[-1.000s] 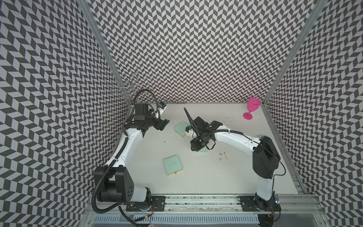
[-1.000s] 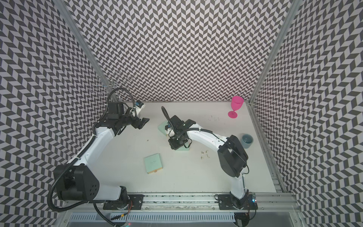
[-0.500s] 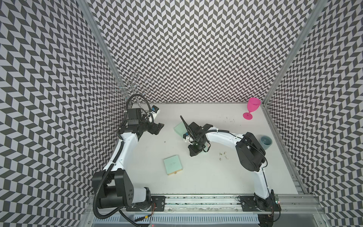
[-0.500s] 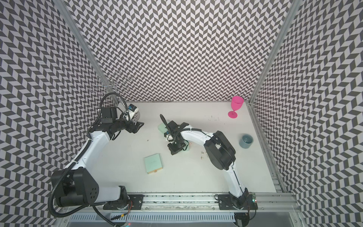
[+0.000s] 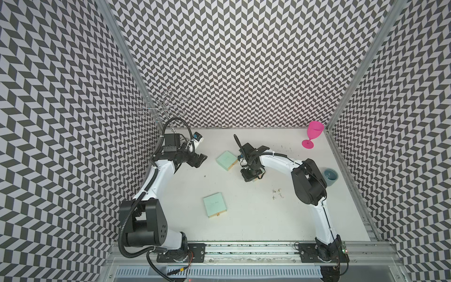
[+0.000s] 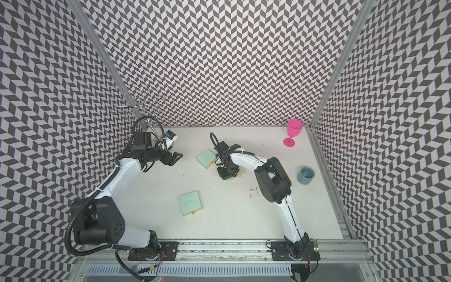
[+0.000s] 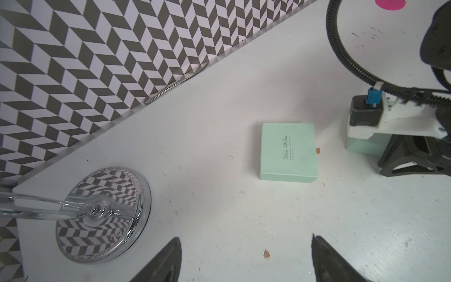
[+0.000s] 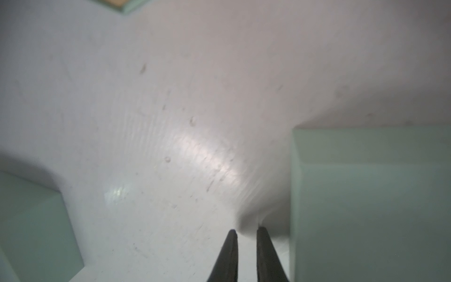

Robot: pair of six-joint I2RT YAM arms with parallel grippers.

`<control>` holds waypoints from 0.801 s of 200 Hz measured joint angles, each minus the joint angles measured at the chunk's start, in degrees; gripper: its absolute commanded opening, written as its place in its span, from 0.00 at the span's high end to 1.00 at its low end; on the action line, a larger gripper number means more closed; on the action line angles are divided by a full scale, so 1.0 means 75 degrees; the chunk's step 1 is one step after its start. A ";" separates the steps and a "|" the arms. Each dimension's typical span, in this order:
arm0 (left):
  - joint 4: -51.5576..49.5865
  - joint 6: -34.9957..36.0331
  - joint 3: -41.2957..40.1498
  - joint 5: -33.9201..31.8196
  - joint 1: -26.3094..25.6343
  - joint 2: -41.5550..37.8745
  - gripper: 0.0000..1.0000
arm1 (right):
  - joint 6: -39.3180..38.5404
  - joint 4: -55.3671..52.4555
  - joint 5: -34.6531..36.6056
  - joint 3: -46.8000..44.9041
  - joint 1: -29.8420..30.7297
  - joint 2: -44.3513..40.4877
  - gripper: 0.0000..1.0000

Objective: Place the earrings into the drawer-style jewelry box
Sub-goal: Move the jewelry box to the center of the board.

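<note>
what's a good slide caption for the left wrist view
Left gripper open above the white table, facing a mint jewelry box and a chrome stand base.

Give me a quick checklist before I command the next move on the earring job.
1. Earrings located: ok. They lie loose on the table, apart from every box.
2. Right tool empty: ok. Its tips stand a narrow gap apart with nothing visible between them, though the wrist view is blurred.
3. Left tool out of the way: ok. It is open, empty and off to the side.
4. Drawer open on the box beside the right tool: cannot tell; the arm hides it in both top views.
5. Back box and front box ready to receive: not ok; both look closed.
</note>
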 measured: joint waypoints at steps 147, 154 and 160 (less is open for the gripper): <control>-0.0903 0.1212 0.7364 -0.0702 -0.1399 0.6665 0.17 | 0.0603 0.0956 -0.0740 0.1072 -0.0935 0.0038 0.83; -0.1003 0.1271 0.7761 -0.0766 -0.1466 0.6985 0.18 | 0.0615 0.0997 -0.0752 0.1005 -0.0935 0.0017 0.82; -0.1061 0.1311 0.8000 -0.0839 -0.1524 0.7207 0.18 | 0.0629 0.1037 -0.0761 0.0898 -0.0935 -0.0032 0.82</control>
